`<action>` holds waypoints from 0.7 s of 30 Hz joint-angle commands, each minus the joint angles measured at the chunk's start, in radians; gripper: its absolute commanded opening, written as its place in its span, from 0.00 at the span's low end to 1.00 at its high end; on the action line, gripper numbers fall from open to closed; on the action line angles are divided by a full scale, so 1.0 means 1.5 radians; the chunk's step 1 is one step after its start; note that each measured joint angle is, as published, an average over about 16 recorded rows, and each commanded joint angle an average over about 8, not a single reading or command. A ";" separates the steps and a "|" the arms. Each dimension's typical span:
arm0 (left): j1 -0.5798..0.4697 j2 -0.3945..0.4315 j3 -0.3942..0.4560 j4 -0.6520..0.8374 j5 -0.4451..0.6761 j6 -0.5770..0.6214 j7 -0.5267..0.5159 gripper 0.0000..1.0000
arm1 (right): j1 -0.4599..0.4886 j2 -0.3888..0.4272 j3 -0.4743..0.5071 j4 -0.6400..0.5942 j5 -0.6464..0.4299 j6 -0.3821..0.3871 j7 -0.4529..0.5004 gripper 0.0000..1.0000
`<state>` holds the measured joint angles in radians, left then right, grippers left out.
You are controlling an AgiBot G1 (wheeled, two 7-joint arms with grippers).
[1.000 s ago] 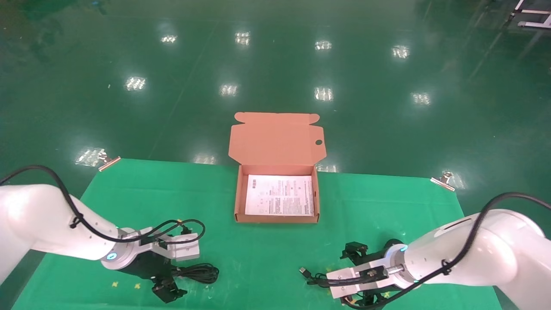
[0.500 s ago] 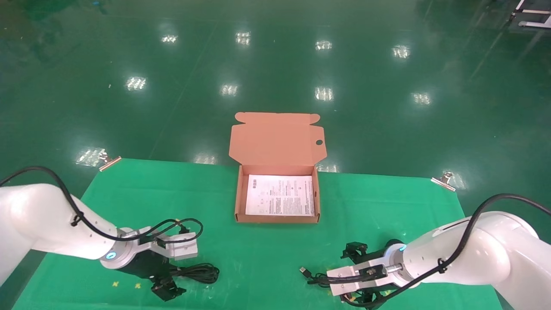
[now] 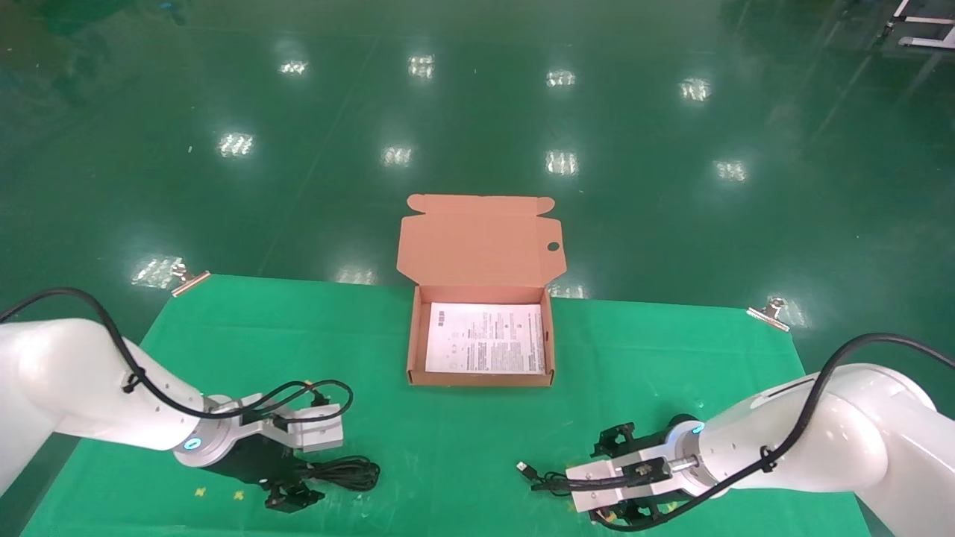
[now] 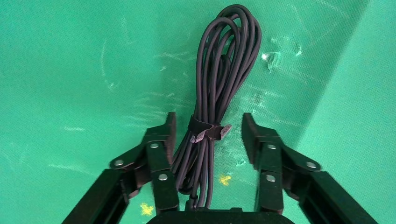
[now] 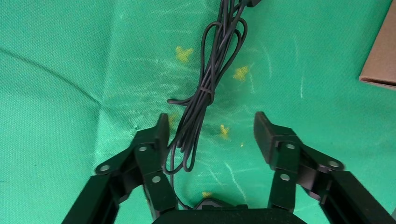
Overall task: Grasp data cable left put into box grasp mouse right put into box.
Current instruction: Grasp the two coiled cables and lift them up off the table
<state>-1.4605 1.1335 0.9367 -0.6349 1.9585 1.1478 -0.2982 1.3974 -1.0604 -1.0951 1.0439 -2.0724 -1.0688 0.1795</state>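
The data cable [image 3: 347, 472] lies on the green cloth at the near left as a strapped bundle of long loops. My left gripper [image 3: 287, 496] is open and low over it. In the left wrist view the gripper [image 4: 208, 123] straddles the bundle [image 4: 224, 70] at its strap, and one finger [image 4: 161, 140] is against the loops. My right gripper [image 3: 621, 477] is open at the near right. In the right wrist view the gripper [image 5: 211, 126] stands over the mouse's thin cord [image 5: 205, 93]. The mouse body is mostly hidden under it. The cord's USB plug [image 3: 526, 470] points left. The box [image 3: 481, 380] stands open at the centre.
A white printed sheet [image 3: 485, 338] lies in the box, and its flap [image 3: 481, 239] stands up at the back. A corner of the box shows in the right wrist view [image 5: 380, 56]. Metal clips [image 3: 190, 282] [image 3: 768, 313] hold the cloth at the far corners. The near table edge is close behind both grippers.
Both grippers have sunk a little toward the cloth. The left has settled lower around the cable bundle, the right lower over the mouse cord. Cable and box have not moved.
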 commanded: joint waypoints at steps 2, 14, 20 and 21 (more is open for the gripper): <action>0.000 0.000 0.000 -0.001 0.000 0.000 0.000 0.00 | 0.000 0.000 0.000 0.001 0.000 -0.001 0.000 0.00; 0.001 -0.001 0.001 -0.003 0.001 0.001 -0.001 0.00 | 0.001 0.001 0.000 0.002 0.001 -0.002 0.001 0.00; 0.001 -0.001 0.001 -0.004 0.001 0.001 -0.001 0.00 | 0.001 0.001 0.000 0.003 0.001 -0.002 0.001 0.00; 0.001 -0.001 0.001 -0.004 0.001 0.001 -0.001 0.00 | 0.001 0.001 0.000 0.003 0.001 -0.002 0.001 0.00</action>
<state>-1.4594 1.1319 0.9377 -0.6406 1.9596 1.1494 -0.3000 1.3990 -1.0590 -1.0951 1.0480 -2.0714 -1.0713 0.1811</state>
